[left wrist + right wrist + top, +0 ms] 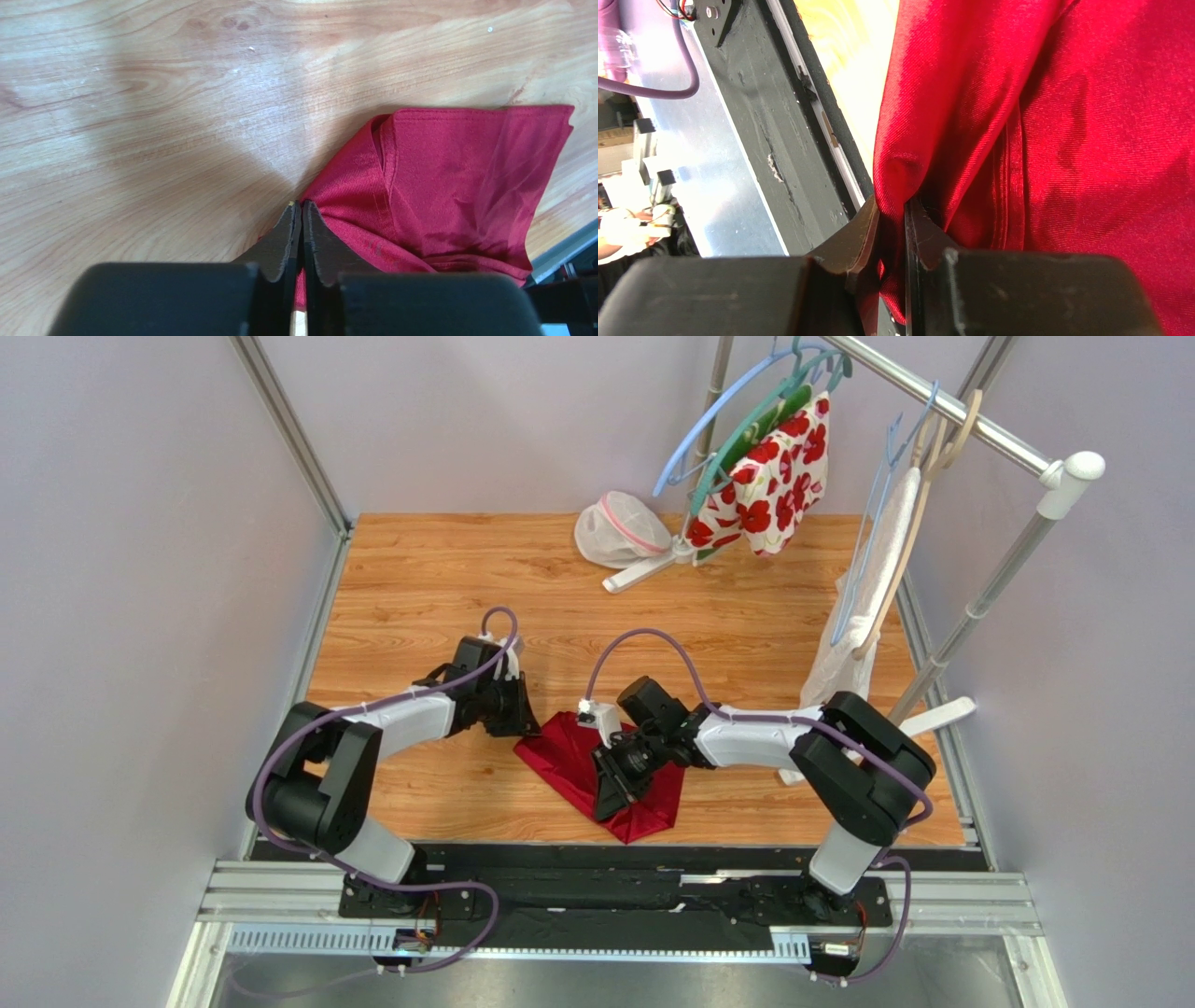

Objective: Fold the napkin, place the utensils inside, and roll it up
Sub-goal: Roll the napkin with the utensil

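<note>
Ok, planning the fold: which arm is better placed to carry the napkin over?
Probably the right: the right gripper pinches a lifted fold of the napkin, while the left gripper pinches a corner low at the table, anchoring it.

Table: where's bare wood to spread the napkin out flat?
Bare wood: far left, between left arm and white bag; mid-table, between napkin and rack foot. Crowded: near centre, where left gripper and right gripper pinch the napkin; right edge, by the white towel.

We see a wood-grain table [421, 588] bearing the crimson napkin [558, 753], bunched between the left gripper [519, 720] and right gripper [617, 787], and a whitish bag [617, 532] well beyond both
</note>
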Tool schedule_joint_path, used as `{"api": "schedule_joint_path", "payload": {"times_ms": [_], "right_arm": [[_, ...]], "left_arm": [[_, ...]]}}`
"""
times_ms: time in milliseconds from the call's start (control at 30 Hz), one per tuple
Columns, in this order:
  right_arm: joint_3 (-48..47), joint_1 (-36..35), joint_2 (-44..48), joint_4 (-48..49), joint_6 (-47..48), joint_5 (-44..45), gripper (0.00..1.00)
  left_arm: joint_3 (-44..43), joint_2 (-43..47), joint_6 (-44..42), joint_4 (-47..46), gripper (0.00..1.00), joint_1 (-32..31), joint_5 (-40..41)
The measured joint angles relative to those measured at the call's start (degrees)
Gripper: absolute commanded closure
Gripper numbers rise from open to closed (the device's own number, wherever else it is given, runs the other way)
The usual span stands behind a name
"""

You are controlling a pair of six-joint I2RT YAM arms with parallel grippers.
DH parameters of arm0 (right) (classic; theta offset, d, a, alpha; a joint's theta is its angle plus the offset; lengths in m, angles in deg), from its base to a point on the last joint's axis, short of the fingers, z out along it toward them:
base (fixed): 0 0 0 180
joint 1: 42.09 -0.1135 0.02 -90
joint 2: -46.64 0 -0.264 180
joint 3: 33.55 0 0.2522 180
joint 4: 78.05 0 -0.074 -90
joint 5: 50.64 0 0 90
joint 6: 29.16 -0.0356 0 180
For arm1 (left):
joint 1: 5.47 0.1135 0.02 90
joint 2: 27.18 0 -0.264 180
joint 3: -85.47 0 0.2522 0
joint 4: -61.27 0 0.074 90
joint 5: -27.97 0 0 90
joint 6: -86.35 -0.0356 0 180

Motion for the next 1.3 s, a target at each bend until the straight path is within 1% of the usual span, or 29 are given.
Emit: {"api": "schedule_joint_path", "payload": {"times_ms": [200, 400, 633, 833, 967, 1167, 1200, 1233, 1300], "right_arm": [[-0.6, 2.3, -0.8, -2.3, 1.2, -2.3, 1.00], [-5.7, 5.3, -4.2, -8.4, 4.4, -4.0, 0.97], [-15.1, 8.3, -10.1, -16.7, 9.0, -4.2, 0.97], [-22.7, 9.1, -13.0, -22.4, 13.7, -0.1, 0.97], [-22.8, 9.2, -12.7, -23.1, 14.7, 1.0, 0.97], [-17.2, 9.5, -8.7, -20.9, 14.7, 1.4, 0.97], [-16.7, 9.5, -8.4, -20.6, 14.7, 1.3, 0.98], [-16.4, 9.4, -8.2, -20.2, 14.7, 1.3, 0.98], [-16.3, 9.3, -8.2, -20.1, 14.6, 1.4, 0.98]], "left_arm": [[1.1, 0.6, 0.8, -1.1, 1.00, 0.0, -0.6], [2.9, 2.7, 3.6, -1.0, 1.00, 0.0, 1.0], [5.9, 10.4, 8.2, 0.2, 1.00, 0.0, 7.5], [6.2, 16.1, 10.0, 2.7, 1.00, 0.0, 13.9], [7.2, 17.9, 10.6, 4.9, 1.00, -0.1, 17.5], [7.1, 18.0, 10.1, 5.6, 0.99, -0.9, 17.3], [7.0, 18.0, 9.7, 5.7, 0.95, -1.0, 17.0], [6.6, 17.9, 9.2, 6.1, 0.84, -1.1, 16.8], [5.4, 17.7, 8.4, 7.0, 0.69, -1.1, 16.7]]}}
